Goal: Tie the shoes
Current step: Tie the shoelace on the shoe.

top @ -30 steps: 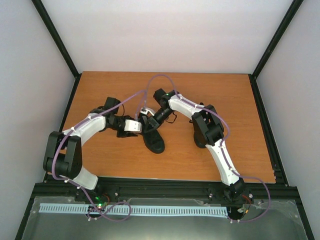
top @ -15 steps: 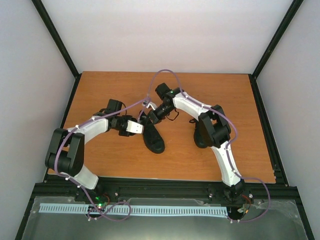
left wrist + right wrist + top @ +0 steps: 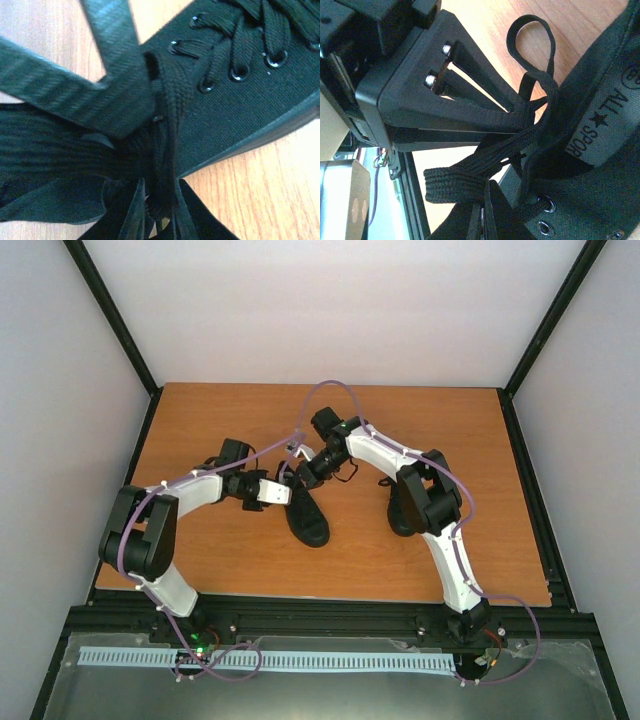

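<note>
One black shoe [image 3: 308, 516] lies mid-table, its toe towards the near edge. Both grippers meet at its laced end. My left gripper [image 3: 288, 492] comes in from the left and is closing on a black lace [image 3: 167, 125] that runs up from its jaws [image 3: 160, 181] over the shoe's side [image 3: 245, 115]. My right gripper [image 3: 299, 471] comes in from behind and is shut on a folded bight of lace [image 3: 452, 184] at its fingertips [image 3: 486, 187], beside the shoe's tongue label [image 3: 602, 127]. A small lace loop [image 3: 532, 35] stands free. The second shoe is not clearly visible.
A dark shape [image 3: 398, 512] sits under the right arm's elbow; I cannot tell what it is. The left gripper's fingers [image 3: 470, 95] cross close beside the right gripper. The wooden table [image 3: 220, 410] is walled at the back and both sides.
The left arm's elbow has swung in and back while its gripper edged right toward the shoe. The right gripper rose slightly toward the back. It stayed shut on the laces, while the left gripper has been closing.
</note>
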You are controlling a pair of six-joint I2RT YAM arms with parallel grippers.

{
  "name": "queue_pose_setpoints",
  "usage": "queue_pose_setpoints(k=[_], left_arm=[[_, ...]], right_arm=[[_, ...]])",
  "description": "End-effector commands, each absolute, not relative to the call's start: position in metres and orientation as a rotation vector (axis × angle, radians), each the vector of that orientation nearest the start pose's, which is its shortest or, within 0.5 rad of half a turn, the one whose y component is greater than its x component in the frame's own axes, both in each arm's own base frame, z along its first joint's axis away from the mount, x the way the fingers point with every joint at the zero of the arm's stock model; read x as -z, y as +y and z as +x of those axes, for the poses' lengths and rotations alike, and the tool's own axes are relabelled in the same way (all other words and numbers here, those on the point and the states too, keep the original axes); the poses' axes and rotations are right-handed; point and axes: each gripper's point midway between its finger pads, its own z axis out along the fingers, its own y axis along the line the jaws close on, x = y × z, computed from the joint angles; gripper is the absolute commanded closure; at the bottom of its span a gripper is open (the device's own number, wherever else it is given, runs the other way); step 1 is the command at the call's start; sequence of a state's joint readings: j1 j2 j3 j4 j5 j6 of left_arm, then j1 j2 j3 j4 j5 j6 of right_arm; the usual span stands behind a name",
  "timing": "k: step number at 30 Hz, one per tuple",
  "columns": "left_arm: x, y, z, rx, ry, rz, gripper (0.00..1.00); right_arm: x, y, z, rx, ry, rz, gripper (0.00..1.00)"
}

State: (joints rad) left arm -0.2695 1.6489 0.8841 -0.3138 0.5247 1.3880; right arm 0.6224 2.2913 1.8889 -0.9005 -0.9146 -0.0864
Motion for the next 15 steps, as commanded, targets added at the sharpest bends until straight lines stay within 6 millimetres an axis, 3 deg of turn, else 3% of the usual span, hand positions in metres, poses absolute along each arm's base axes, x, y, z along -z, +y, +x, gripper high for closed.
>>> queue_pose_setpoints(k=[1,7,10,15], left_arm=[[-0.075,-0.193,0.335,0.278,1.491,1.869,0.85],[-0.093,-0.197,0.333,0.317,1.498,1.824,0.99],[-0.103,-0.199,0.329,0.348,1.495,1.817,0.99],[-0.118,-0.201,0.307,0.433,1.474,1.841,0.99]], right_arm=[[-0.107,0.394,0.32,-1.427,2.545,-1.136,0.97],[-0.107,0.391,0.317,-1.424,2.552,-1.155,0.97],[-0.102,0.39,0.316,-1.419,2.564,-1.161,0.97],[-0.097,0.389,0.312,-1.442,2.569,-1.186,0.97]])
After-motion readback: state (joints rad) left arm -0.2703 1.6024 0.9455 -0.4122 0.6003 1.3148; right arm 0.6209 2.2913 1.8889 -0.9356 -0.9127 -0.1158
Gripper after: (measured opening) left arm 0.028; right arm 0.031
